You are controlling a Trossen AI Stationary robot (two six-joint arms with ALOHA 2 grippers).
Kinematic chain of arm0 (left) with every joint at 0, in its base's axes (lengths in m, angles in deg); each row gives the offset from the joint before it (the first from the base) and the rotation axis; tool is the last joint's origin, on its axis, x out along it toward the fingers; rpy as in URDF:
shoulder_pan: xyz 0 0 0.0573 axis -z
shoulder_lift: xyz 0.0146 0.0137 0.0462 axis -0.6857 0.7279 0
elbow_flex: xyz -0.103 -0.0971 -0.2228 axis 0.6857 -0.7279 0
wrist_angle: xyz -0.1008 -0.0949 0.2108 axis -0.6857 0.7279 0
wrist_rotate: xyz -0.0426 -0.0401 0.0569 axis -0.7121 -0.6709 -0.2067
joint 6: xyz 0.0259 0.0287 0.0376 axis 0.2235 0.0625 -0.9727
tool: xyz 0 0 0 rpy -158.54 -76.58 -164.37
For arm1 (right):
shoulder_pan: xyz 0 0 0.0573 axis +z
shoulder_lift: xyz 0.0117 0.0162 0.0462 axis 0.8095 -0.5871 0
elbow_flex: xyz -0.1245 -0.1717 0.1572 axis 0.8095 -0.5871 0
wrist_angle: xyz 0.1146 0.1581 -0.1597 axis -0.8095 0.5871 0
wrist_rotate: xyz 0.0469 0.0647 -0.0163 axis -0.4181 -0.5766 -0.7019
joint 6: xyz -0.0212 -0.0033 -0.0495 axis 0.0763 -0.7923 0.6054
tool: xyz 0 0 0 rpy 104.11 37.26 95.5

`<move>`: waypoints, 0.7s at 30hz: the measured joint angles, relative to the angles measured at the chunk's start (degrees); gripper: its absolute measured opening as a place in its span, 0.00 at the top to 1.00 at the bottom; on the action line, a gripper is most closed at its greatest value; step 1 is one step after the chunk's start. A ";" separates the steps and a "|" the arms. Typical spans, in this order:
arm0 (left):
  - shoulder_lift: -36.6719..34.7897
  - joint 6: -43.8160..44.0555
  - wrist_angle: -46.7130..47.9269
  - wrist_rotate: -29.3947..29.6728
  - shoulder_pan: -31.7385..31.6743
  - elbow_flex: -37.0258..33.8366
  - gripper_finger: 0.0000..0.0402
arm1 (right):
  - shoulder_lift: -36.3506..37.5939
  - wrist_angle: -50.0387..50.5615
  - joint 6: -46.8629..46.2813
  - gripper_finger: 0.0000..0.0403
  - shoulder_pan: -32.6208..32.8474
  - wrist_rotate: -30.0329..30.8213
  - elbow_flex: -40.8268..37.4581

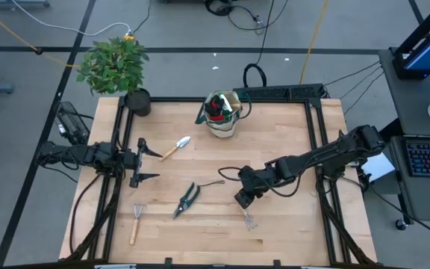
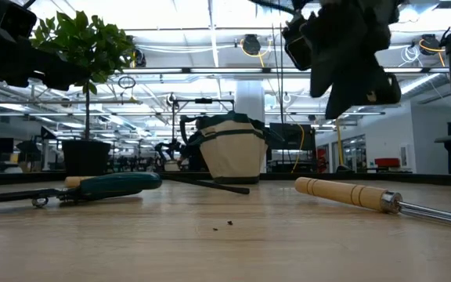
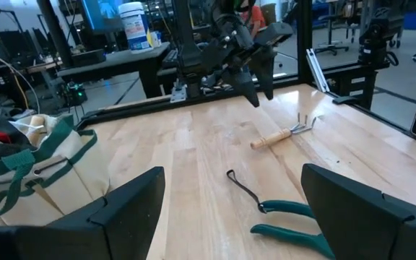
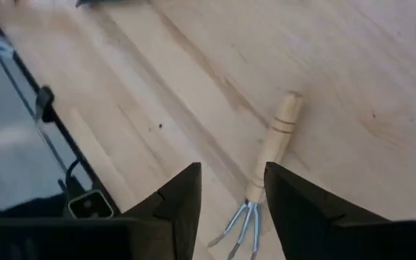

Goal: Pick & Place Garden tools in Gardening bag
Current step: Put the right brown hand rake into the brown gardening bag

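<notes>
A small rake (image 4: pixel 274 137) with a wooden handle and metal tines lies flat on the wooden table (image 1: pixel 290 134), near its front right. My right gripper (image 1: pixel 243 199) hangs just above it, slanting down, fingers open; in the right wrist view (image 4: pixel 231 170) the rake's tine end shows between them, untouched. Green-handled pruning shears (image 1: pixel 187 199), a second rake (image 1: pixel 136 223) and a silver trowel (image 1: pixel 176 146) lie on the table's left half. The beige gardening bag (image 1: pixel 222 113) stands upright at the far middle, something red inside. My left gripper (image 1: pixel 157 165) waits open and level at the left edge.
A leafy potted plant (image 1: pixel 114 63) in a black pot (image 1: pixel 136 101) stands at the far left corner. A black frame (image 1: pixel 316 112) borders the table. Bare wood lies between the bag and the right-hand rake.
</notes>
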 joint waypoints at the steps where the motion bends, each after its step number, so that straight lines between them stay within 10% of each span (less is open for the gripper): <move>1: 0.00 0.04 0.00 0.00 0.00 0.00 0.17 | -0.64 -0.64 -0.75 0.65 -0.02 0.00 0.00; 21: -0.02 -0.59 0.02 0.00 0.00 0.00 0.17 | -5.81 -1.66 -7.20 0.65 -1.27 0.13 0.00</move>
